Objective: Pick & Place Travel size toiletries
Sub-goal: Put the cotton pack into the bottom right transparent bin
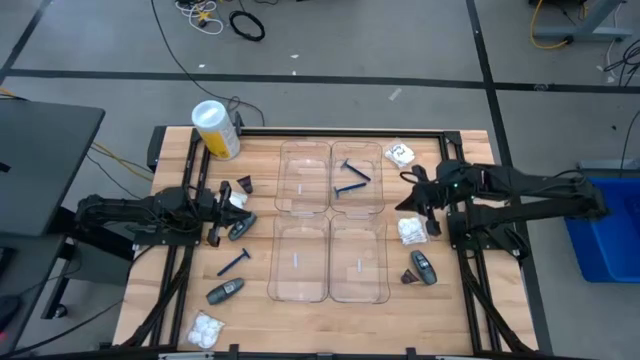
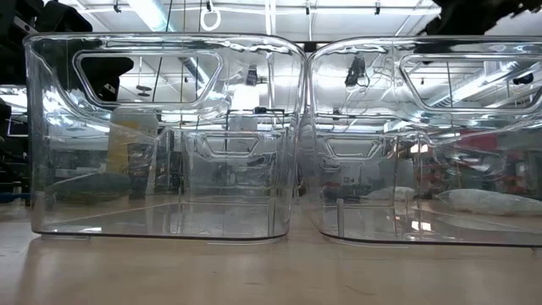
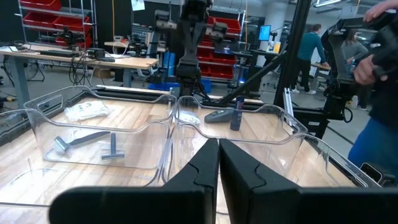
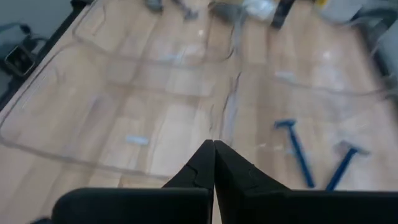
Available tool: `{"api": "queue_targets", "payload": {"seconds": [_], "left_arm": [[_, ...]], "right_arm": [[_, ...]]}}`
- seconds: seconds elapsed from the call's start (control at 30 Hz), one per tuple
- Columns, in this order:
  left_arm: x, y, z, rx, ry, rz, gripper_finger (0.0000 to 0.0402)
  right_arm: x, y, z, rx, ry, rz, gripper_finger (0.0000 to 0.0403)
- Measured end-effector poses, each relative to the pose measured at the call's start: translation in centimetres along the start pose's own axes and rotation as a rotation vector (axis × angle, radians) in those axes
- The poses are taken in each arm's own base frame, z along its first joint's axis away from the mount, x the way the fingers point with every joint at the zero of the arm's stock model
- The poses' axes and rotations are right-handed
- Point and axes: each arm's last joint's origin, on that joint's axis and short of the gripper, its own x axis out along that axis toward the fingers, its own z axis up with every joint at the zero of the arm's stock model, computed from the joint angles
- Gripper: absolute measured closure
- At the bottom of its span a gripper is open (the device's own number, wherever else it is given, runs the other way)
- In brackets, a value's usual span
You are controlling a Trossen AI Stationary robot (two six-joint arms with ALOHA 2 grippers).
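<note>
Two thin blue razors [image 1: 352, 178] lie in the far right clear tray, also in the right wrist view as razors [image 4: 298, 152]. On the table's right lie white packets [image 1: 400, 153] [image 1: 411, 230], a dark grey tube [image 1: 424, 268] and a small cone [image 1: 408, 276]. On the left lie a cone [image 1: 243, 185], a white packet [image 1: 237, 199], grey tubes [image 1: 240, 229] [image 1: 225, 291], a blue razor [image 1: 234, 263] and a packet [image 1: 207, 329]. My right gripper [image 4: 213, 152] hangs shut and empty above the trays' right edge. My left gripper [image 3: 218, 155] waits shut at the table's left, pointing level.
Several clear compartment trays [image 1: 330, 235] fill the table's middle and block the low view as trays [image 2: 169, 135]. A yellow-and-white cylinder [image 1: 216, 129] lies at the far left corner. People [image 3: 379, 68] stand in the room beyond the right arm.
</note>
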Motion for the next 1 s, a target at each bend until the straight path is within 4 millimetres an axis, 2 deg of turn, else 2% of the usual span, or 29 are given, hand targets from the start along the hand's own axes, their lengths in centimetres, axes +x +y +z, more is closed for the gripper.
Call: {"api": "queue_targets", "payload": {"seconds": [0.23, 0.6, 1.0], "left_arm": [[0.0, 0.0, 0.0, 0.000, 0.000, 0.000, 0.0379], [0.0, 0.0, 0.0, 0.000, 0.000, 0.000, 0.0379], [0.0, 0.0, 0.0, 0.000, 0.000, 0.000, 0.0379]], "right_arm": [[-0.4, -0.2, 0.7, -0.037, 0.000, -0.036, 0.0396], [-0.2, -1.1, -0.6, 0.002, 0.134, -0.066, 0.0396], [0.4, -3.0, -2.0, 0.043, 0.288, -0.114, 0.0395]]}}
